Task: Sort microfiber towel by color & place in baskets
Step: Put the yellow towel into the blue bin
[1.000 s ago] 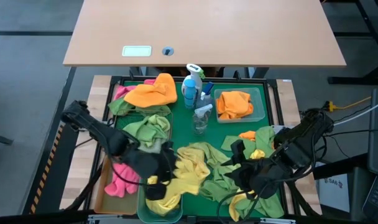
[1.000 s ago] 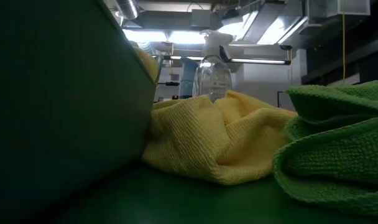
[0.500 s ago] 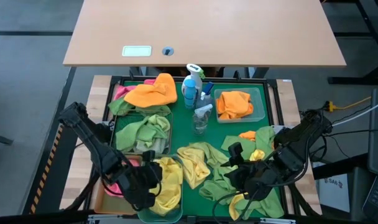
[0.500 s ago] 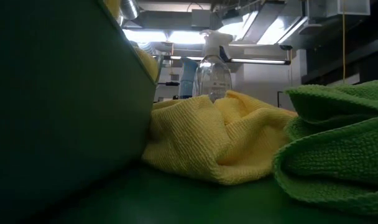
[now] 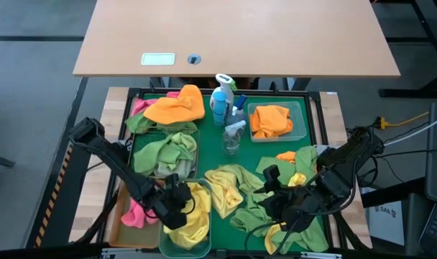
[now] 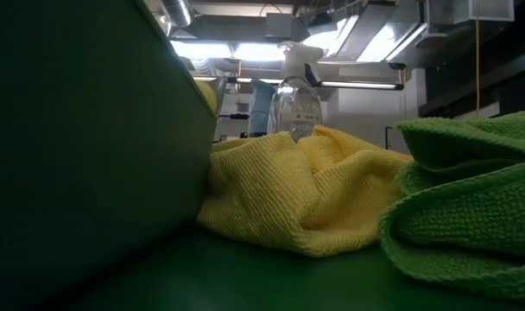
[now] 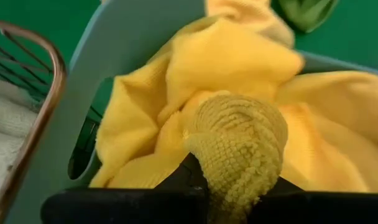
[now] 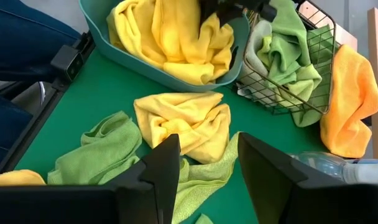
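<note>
My left gripper [image 5: 177, 206] is over the teal basket [image 5: 165, 239] at the tray's near left, shut on a yellow towel [image 7: 239, 143] that lies heaped in that basket with other yellow cloth [image 5: 195, 208]. My right gripper [image 8: 204, 168] is open and empty above the loose yellow towel [image 8: 184, 121] and green towels [image 8: 96, 155] on the green tray [image 5: 247, 151]. The wire basket [image 5: 164, 151] holds green towels, the clear basket [image 5: 277, 121] an orange one, and the amber basket [image 5: 118, 219] a pink one. My left gripper pinches a bunched fold of the yellow towel [image 7: 242, 165] between its two fingers, coming from above. The rest of the towel lies slack in the teal basket [image 7: 114, 37], and part of it drapes over the basket's rim.
Spray bottles [image 5: 222, 97] stand mid-tray at the back. An orange towel [image 5: 177, 106] and a pink one [image 5: 141, 106] lie at the far left. More green and yellow towels [image 5: 290, 173] lie under the right arm. A person's legs [image 8: 21, 43] show beyond the tray's edge.
My left gripper has gone toward the table's near left with the yellow towel, drawing it off the loose pile and into the teal basket, then come back a little to the right. The towel now lies heaped in the basket.
</note>
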Available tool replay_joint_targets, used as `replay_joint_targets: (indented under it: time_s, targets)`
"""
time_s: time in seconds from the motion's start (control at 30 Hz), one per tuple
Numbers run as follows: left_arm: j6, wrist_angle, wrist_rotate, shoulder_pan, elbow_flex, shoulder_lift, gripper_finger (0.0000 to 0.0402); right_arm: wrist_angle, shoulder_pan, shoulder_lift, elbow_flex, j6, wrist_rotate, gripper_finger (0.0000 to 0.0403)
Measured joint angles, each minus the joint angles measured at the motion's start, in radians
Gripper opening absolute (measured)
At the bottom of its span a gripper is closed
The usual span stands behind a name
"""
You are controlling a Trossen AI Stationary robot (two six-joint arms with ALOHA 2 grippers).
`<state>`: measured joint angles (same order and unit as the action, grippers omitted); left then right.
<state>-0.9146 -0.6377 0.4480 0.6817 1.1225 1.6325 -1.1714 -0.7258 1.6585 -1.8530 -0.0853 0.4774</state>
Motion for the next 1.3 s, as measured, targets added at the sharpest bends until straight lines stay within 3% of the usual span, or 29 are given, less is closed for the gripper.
replay_joint_targets:
  time_s: [0.3, 0.63, 0.77, 1.0, 1.3]
  targets:
    - [0.000, 0.015, -0.002, -0.030, -0.033, 0.000, 0.0034, -0.074, 0.000, 0.000, 0.000, -0.089, -0.007, 0.0161]
    - [-0.003, 0.023, -0.003, -0.029, -0.033, 0.000, 0.0109, -0.249, 0.000, 0.000, 0.000, -0.178, 0.028, 0.0161]
    - [0.002, 0.026, -0.086, -0.030, -0.033, -0.003, 0.0129, -0.243, 0.000, -0.001, 0.012, -0.179, 0.030, 0.0161]
    - [0.004, 0.034, -0.226, -0.037, -0.017, -0.005, 0.0133, -0.227, 0.044, -0.030, 0.205, -0.185, 0.041, 0.0161]
    - [0.005, 0.087, -0.236, -0.057, -0.016, -0.021, 0.0133, -0.110, 0.260, -0.105, 0.525, -0.200, -0.065, 0.0161]
